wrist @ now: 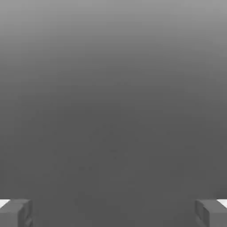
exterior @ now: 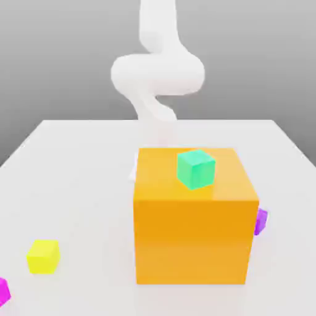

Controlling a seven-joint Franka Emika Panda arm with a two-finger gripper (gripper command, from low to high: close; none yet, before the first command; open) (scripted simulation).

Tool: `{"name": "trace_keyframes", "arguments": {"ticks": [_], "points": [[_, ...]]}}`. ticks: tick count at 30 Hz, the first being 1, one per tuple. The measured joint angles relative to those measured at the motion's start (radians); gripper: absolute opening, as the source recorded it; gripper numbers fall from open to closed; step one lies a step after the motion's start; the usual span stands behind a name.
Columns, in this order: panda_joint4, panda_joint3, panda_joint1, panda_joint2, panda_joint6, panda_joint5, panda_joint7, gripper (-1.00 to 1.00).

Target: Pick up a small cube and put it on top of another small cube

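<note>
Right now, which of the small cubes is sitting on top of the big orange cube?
The green small cube. It rests on the big orange cube, while the yellow small cube, magenta-pink small cube and violet-purple small cube lie on the table.

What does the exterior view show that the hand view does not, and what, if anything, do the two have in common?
Exterior view alone: the white arm rising behind a big orange cube, a green cube sitting on top of it, a yellow cube on the white table, a magenta cube at the exterior view's left edge, and a purple cube peeking out beside the orange one.

Hand view alone: the gripper, its two fingers wide apart with nothing between them, against plain grey.

Shared: a plain grey backdrop; no cube appears in both.
</note>
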Motion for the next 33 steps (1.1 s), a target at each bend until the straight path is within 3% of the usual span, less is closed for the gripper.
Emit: {"name": "trace_keyframes", "arguments": {"ticks": [16, 24, 33], "points": [[0.067, -0.243, -0.032, 0.585, 0.116, 0.184, -0.185, 0.00], [0.099, -0.283, -0.131, 0.874, 0.175, 0.270, -0.273, 0.00], [0.136, -0.314, -0.237, 1.181, 0.268, 0.300, -0.325, 0.00]]}}
